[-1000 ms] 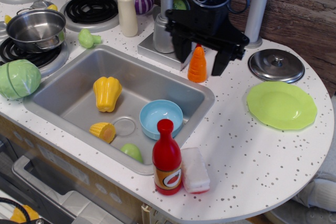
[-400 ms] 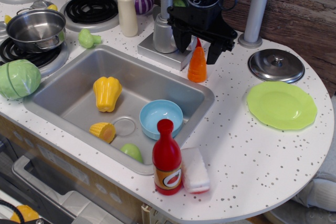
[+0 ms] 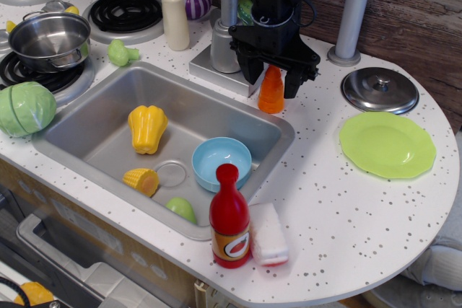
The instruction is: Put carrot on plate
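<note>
The carrot (image 3: 271,91) stands behind the sink (image 3: 94,131), apparently between the jaws, left of the plate (image 3: 388,144).

You're at a toy play kitchen: speckled white worktop (image 3: 346,229), steel sink (image 3: 101,131) set into it, black stove burners (image 3: 124,12), a small pot (image 3: 49,37), plastic food like the yellow pepper (image 3: 146,128) and cabbage (image 3: 25,108).

in the sink (image 3: 86,131): yellow pepper (image 3: 146,128) at nine o'clock of the blue bowl (image 3: 221,163), corn (image 3: 141,180) at eight. red bottle (image 3: 229,219) touches the sponge (image 3: 268,234) at its three o'clock.
</note>
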Robot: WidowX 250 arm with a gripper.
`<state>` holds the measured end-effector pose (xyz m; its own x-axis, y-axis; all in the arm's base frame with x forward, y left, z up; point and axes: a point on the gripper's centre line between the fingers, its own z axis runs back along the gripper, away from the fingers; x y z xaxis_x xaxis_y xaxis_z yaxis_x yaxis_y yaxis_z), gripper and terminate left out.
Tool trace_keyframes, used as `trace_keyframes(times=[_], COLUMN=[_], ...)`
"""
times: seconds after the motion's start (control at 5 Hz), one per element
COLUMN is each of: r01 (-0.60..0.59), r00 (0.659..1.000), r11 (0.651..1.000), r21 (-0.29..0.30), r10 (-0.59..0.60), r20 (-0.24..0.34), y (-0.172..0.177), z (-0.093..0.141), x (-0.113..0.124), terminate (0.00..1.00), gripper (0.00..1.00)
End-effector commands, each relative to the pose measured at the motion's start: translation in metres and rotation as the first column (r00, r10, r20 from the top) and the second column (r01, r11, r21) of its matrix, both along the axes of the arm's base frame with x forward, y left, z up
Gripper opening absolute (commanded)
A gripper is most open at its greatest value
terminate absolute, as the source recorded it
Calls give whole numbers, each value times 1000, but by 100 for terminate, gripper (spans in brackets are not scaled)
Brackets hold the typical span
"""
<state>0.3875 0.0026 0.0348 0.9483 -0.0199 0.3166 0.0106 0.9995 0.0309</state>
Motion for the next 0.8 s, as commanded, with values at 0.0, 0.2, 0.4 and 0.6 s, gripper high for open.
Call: trace_keyframes(times=[0.0, 0.2, 0.4, 0.6], r01=[14, -9, 9, 24], r00=[999, 999, 999, 1000], r11=[999, 1000, 1000, 1000], r21=[-35, -20, -22, 18], r10=[-12, 9, -8, -25], r20=[41, 31, 34, 18], y=[7, -3, -18, -47], z=[5, 17, 30, 59], x=[17, 10, 0, -10], terminate=[0, 0, 0, 0], gripper=[100, 0, 0, 0])
